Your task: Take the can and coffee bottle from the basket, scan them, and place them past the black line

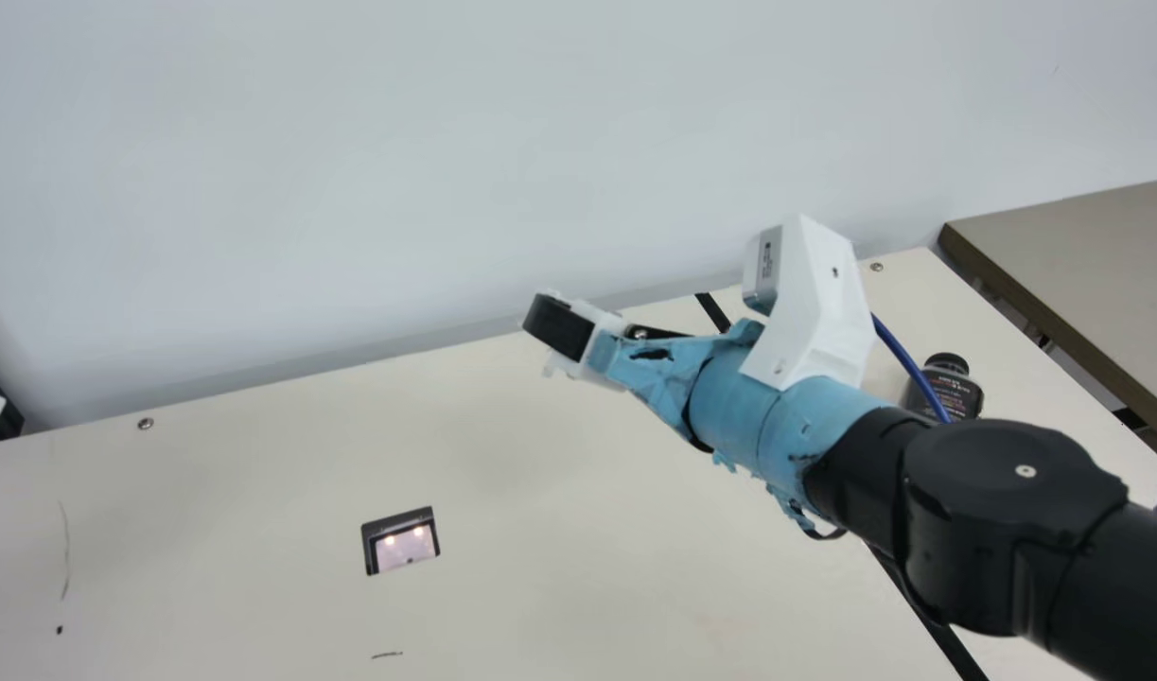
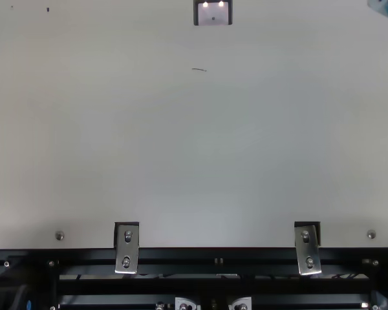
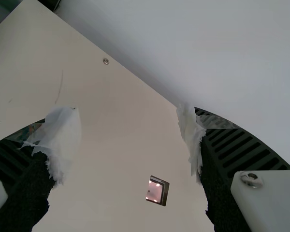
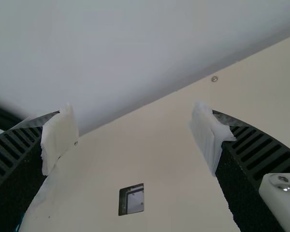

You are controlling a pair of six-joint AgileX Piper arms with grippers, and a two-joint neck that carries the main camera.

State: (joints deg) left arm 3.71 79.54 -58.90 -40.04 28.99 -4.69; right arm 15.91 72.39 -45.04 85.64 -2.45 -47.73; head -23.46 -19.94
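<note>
Cream tabletop (image 1: 502, 426) meets a pale wall (image 1: 398, 170), with the lit scanner (image 1: 400, 541) towards the middle. Past the black line (image 1: 713, 312) is a dark, black-capped bottle (image 1: 952, 392), partly behind the right arm (image 1: 777, 426); it is probably the coffee bottle. Both the right gripper (image 4: 134, 137) and the left gripper (image 3: 127, 137) have their fingers spread around nothing. Bottle placement looks done; how far the can has got cannot be told. If it still needs scanning, the next move calls for fetching it; otherwise, both arms can retire clear of the bottle.
</note>
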